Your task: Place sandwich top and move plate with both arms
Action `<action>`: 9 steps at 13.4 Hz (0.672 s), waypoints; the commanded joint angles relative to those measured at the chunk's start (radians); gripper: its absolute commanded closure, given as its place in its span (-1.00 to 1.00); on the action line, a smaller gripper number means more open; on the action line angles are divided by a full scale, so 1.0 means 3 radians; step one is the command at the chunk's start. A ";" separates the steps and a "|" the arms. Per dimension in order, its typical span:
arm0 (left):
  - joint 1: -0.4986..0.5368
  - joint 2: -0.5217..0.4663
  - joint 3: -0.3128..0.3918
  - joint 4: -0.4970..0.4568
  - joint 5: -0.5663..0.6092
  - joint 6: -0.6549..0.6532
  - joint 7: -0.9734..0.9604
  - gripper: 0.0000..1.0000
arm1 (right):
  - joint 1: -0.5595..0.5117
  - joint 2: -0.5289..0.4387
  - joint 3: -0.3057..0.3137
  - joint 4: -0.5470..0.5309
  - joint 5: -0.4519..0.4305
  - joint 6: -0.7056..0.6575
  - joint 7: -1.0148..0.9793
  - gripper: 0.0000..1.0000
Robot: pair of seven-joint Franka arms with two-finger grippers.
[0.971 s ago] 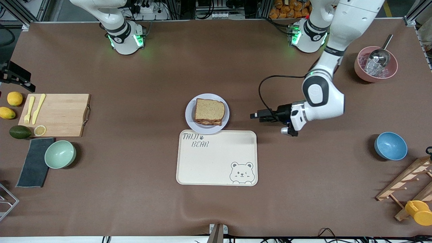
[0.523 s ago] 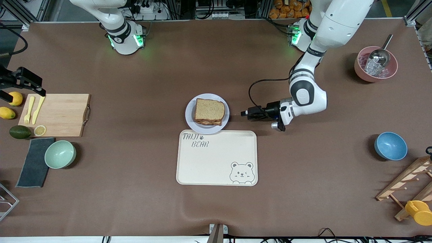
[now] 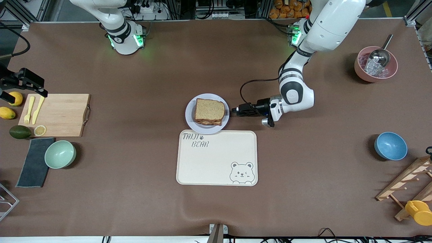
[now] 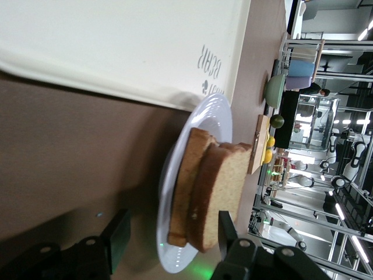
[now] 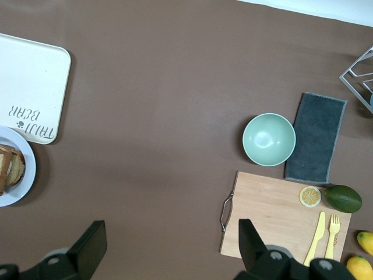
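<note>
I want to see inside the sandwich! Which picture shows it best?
The left wrist view: the sandwich shows side-on, both slices stacked on the plate. The front view shows only its top slice. The right wrist view catches just an edge.

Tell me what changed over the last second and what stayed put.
The left gripper travelled low over the table from the left arm's end toward the plate and now sits right at its rim, fingers either side of the rim edge, nothing gripped yet. The right gripper barely moved and still hangs open over the end of the cutting board. The sandwich top, plate and tray did not move.
</note>
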 commanded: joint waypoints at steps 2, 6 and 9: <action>-0.0018 0.0134 -0.0018 0.0147 -0.0167 0.0018 0.0156 -0.21 | -0.0081 -0.0050 0.0083 -0.0047 -0.0037 0.0020 0.0042 -1.00; -0.0054 0.0246 -0.0018 0.0316 -0.0167 0.0023 0.0161 -0.07 | -0.0096 -0.0050 0.0073 -0.0042 -0.0027 0.0015 0.0052 -1.00; -0.0126 0.0338 -0.0018 0.0429 -0.0218 0.0023 0.0171 -0.06 | -0.0096 -0.0050 0.0073 -0.0047 -0.0022 0.0009 0.0113 -1.00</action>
